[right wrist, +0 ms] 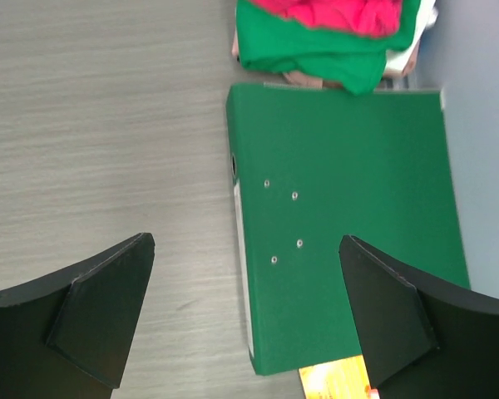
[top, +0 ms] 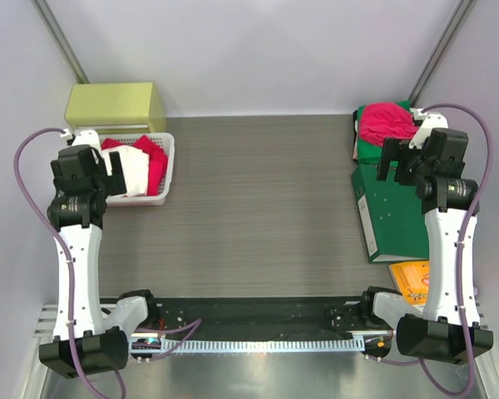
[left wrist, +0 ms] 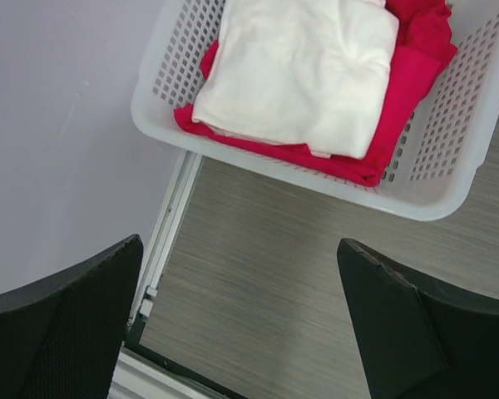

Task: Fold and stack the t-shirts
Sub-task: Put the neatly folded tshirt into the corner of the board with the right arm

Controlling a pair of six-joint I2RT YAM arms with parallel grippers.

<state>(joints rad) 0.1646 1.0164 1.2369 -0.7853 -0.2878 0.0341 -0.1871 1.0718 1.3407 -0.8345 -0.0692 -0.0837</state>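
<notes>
A crumpled bright pinkish-red t-shirt lies on a green t-shirt at the table's far right, with a sliver of pale beige cloth under them. My right gripper hangs open and empty just in front of that pile, above the edge of the dark-green folder. At the far left, a folded pale cream shirt rests on a red shirt inside a white basket. My left gripper is open and empty over the table beside the basket's near corner.
A yellow-green box stands behind the basket. An orange printed item lies at the folder's near end. Grey walls close both sides. The table's metal edge rail runs by the left gripper.
</notes>
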